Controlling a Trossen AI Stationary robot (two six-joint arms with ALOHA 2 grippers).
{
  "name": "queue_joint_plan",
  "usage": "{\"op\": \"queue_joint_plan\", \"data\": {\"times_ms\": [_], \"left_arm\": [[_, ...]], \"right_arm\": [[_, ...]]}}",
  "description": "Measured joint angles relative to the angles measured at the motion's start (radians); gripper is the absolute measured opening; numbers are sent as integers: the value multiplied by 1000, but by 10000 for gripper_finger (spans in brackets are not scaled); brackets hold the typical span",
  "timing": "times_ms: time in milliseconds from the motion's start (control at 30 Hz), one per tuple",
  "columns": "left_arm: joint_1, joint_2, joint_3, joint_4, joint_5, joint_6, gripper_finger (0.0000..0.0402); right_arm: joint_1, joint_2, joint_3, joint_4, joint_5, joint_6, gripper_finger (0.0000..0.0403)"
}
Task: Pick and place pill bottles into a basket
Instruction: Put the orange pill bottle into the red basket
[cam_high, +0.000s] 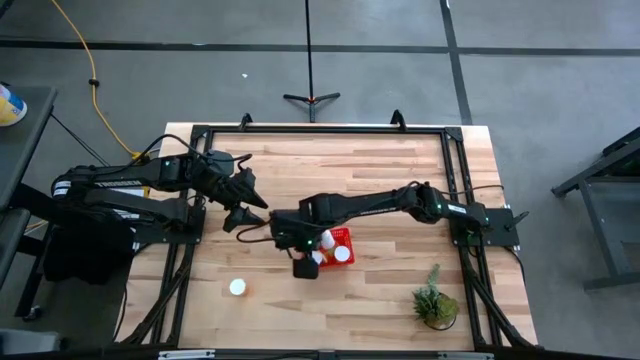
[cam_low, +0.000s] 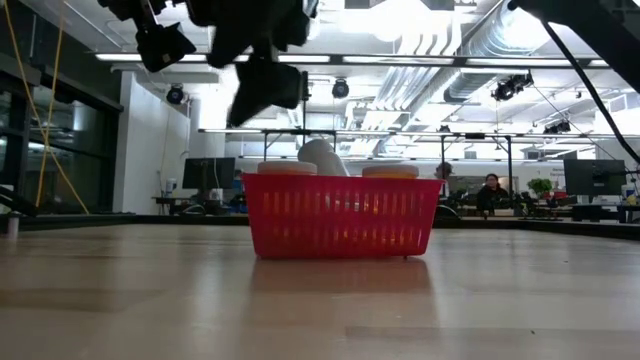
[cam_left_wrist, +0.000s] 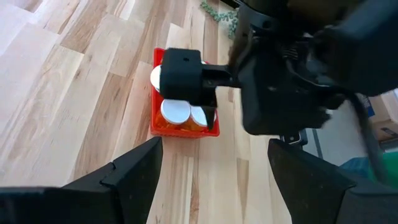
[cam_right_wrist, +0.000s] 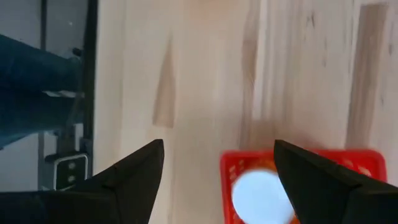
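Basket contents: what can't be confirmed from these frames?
- Bottle count in the basket: the right gripper covers part of it in the high view.
- Low view: the mesh wall hides the bottle bodies.
- Right wrist view: blurred; one white cap shows.

Bright ceiling lights (cam_low: 420, 20) glare in the low view; right wrist view blurred

It was a large open lab or workshop: exposed ceiling ducts (cam_low: 470, 60), strip lights, rows of desks with monitors (cam_low: 208, 175), concrete floor (cam_high: 540, 90) around the wooden table (cam_high: 330, 170)
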Motion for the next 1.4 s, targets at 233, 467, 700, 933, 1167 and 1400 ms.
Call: {"op": "queue_joint_plan", "data": {"times_ms": [233, 467, 700, 933, 1167, 1400], "left_arm": [[0, 0, 0, -6, 0, 0, 326], [0, 0, 0, -16, 0, 0, 326], [0, 0, 0, -34, 4, 0, 326], [0, 0, 0, -46, 12, 0, 326], [0, 0, 0, -66, 12, 3, 326], [0, 0, 0, -193, 36, 3, 326]], "right_arm": [[0, 0, 0, 59, -4, -2, 294], [-7, -14, 0, -2, 11, -26, 293], [-38, -60, 0, -64, 53, -49, 293], [-59, -122, 0, -165, 105, -97, 293], [-79, -224, 0, -265, 184, -117, 293], [-119, -365, -1, -369, 306, -102, 293]]}}
